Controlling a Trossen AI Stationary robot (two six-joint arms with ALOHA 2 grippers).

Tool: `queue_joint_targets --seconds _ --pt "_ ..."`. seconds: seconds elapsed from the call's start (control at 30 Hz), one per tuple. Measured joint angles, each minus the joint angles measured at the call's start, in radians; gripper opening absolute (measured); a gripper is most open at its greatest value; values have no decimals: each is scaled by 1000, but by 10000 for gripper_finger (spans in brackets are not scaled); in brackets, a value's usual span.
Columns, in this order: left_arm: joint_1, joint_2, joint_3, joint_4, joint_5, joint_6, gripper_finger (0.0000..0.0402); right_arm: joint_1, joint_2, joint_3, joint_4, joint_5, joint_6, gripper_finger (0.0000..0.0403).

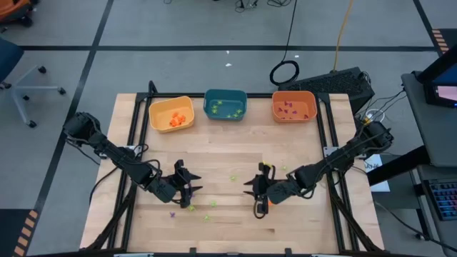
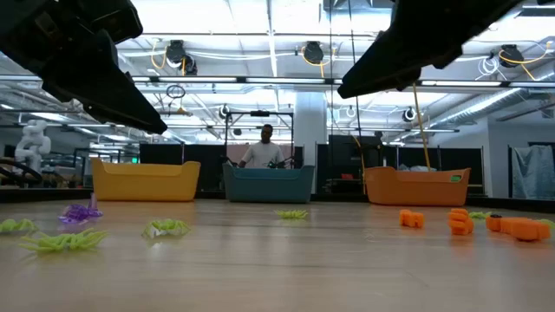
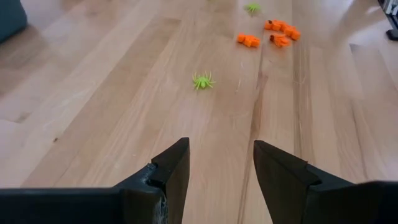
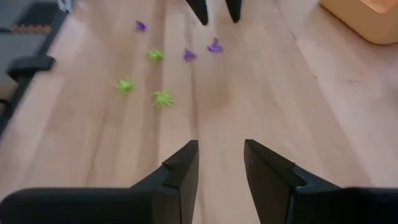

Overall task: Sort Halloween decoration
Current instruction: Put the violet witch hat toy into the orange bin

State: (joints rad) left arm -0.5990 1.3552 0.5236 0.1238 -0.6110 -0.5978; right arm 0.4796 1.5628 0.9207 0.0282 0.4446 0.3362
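High view: trinkets [image 1: 212, 204] between tools.

Bins: three, namely one yellow bin [image 1: 171, 113], one teal bin [image 1: 226, 104], one orange bin [image 1: 293, 106]. Robot arms: two. Loose trinkets on the table [image 1: 228, 153]: several each of green spiders [image 3: 203, 81], purple pieces [image 4: 214, 46] and orange pieces [image 3: 248, 40]; exact totals unclear.

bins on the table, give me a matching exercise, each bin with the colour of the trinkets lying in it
Bins:
1. yellow bin
2. teal bin
3. orange bin

Trinkets inside:
A. purple trinkets
B. orange trinkets
C. light-green trinkets

Pairs: 1-B, 2-C, 3-A
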Motion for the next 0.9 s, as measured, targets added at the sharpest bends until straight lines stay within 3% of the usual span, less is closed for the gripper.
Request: queue_joint_targets --seconds 0.2,0.37,0.6,0.9 --pt "-23 0 0 -13 4 0 176 47 46 -74 184 6 -5 114" --pt "-39 0 1 -81 4 -3 176 58 112 -77 221 5 -4 114" --pt "-6 0 1 -246 71 -167 176 66 194 -77 334 1 -9 114" --pt "-64 0 1 -317 37 -314 176 68 199 -77 350 3 -5 114"
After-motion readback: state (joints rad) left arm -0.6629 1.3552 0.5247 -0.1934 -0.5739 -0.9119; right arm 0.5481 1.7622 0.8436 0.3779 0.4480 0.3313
